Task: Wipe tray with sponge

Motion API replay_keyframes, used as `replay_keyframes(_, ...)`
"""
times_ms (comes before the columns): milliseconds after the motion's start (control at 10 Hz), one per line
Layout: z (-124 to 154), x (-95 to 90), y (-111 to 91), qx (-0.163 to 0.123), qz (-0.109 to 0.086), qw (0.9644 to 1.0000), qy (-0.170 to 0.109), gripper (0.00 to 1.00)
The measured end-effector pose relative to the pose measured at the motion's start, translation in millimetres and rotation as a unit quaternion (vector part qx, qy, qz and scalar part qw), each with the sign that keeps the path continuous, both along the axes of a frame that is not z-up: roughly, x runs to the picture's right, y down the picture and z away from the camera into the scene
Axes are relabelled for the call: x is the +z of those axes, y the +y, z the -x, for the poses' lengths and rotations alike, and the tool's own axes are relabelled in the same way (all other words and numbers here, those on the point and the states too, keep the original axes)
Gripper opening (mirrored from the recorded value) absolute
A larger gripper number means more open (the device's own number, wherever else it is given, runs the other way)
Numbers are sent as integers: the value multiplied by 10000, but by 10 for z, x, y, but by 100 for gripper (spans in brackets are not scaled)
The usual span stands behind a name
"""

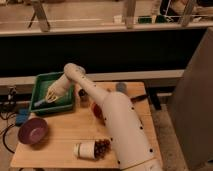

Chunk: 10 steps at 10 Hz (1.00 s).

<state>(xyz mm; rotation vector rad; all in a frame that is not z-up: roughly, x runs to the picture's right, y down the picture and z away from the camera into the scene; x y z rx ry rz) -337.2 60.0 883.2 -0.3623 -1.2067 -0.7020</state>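
The green tray point(41, 83) lies at the back left of the wooden table. My white arm reaches from the lower right over the table to it. My gripper point(51, 95) is down inside the tray, toward its left front. A small pale sponge point(48, 98) shows at the gripper's tip, pressed against the tray floor.
A round purple bowl point(33, 131) sits at the front left. A small blue square item point(21, 118) lies at the table's left edge. A cup on its side point(90, 149) lies at the front. A red item point(97, 111) and a grey object point(121, 87) sit beside the arm.
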Motion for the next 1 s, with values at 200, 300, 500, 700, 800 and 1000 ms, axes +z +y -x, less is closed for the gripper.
replay_keyframes(200, -232, -48, 26, 36, -37, 9999, 155, 0)
replay_keyframes(300, -370, -60, 36, 56, -46, 9997, 213, 0)
replay_keyframes(500, -585, -105, 31, -3, -102, 9995, 293, 0)
replay_keyframes(700, -621, -94, 11, 19, -164, 9992, 372, 0)
replay_keyframes(800, -635, -55, -41, 116, -212, 9989, 407, 0)
replay_keyframes(1000, -624, 113, -230, 324, -315, 9981, 421, 0)
